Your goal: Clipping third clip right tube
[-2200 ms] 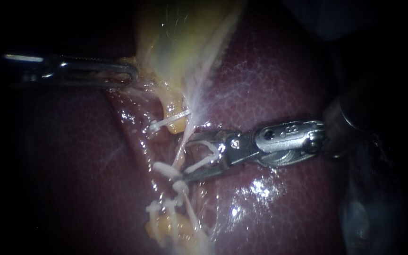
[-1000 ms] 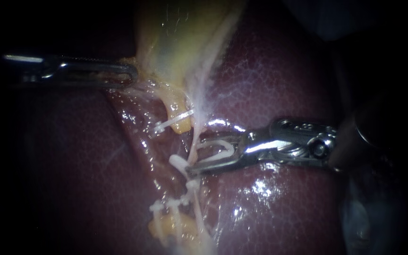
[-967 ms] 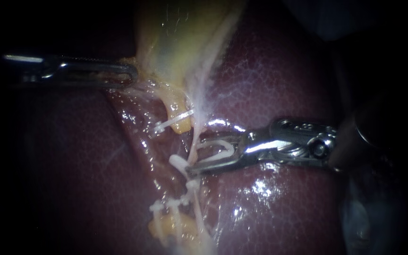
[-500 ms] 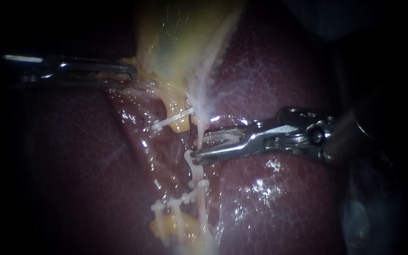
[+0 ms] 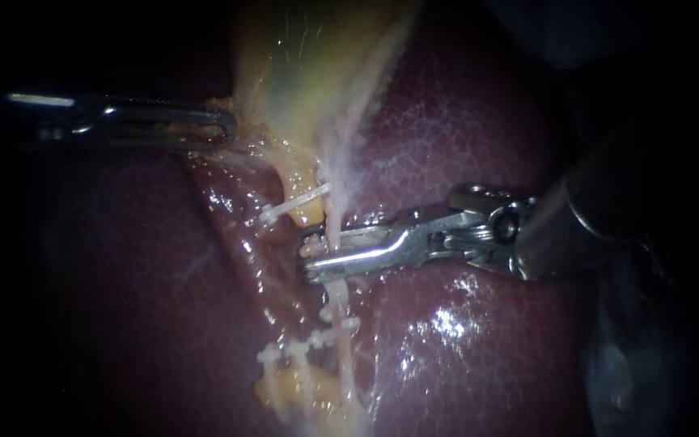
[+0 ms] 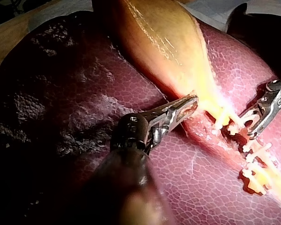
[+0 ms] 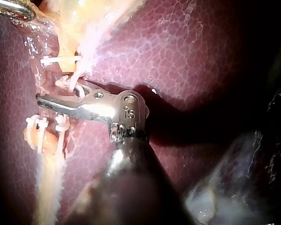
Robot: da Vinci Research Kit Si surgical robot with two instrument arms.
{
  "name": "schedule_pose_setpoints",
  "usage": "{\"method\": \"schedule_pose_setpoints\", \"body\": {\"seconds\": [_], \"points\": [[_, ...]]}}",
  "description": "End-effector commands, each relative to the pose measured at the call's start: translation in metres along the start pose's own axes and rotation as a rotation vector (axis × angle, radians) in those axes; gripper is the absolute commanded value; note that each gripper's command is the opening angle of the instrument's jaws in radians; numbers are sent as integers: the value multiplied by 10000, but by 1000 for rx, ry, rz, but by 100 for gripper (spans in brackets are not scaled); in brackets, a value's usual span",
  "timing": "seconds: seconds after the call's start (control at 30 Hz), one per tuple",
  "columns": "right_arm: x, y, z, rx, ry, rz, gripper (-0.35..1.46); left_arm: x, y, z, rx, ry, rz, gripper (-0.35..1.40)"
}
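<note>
Hand of right instrument point(image 5: 311, 257) is still open, holding clip point(image 5: 312, 246) across right tube point(image 5: 334, 220), with other clips point(image 5: 329, 330) further along. Left instrument point(image 5: 224, 129) hand grips gallbladder point(image 5: 301, 73). Looks like the closing step. Next: close, check the lock, open, back straight off.

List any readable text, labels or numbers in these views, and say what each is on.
Right instrument: small engraved marks on its metal head, seen in the right wrist view; they read 'IS'.
Left instrument, clips, liver: no text, labels or numbers.
</note>
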Motion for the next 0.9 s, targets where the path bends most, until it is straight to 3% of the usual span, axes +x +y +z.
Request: {"method": "schedule_pose_setpoints", "body": {"seconds": [0.03,0.1,0.27,0.4,0.6,0.9], "points": [[3,-5,1,16,4,0,48,0,0,0,-1,0,0,-35],[8,-14,2,46,6,3,48,0,0,0,-1,0,0,-35],[19,-35,3,38,26,13,48,0,0,0,-1,0,0,-35],[26,-43,2,33,34,19,48,0,0,0,-1,0,0,-35],[29,-37,0,23,52,-10,48,0,0,0,-1,0,0,-35],[38,-16,-12,-27,108,-30,45,1,1,2,-1,0,0,-35]]}}
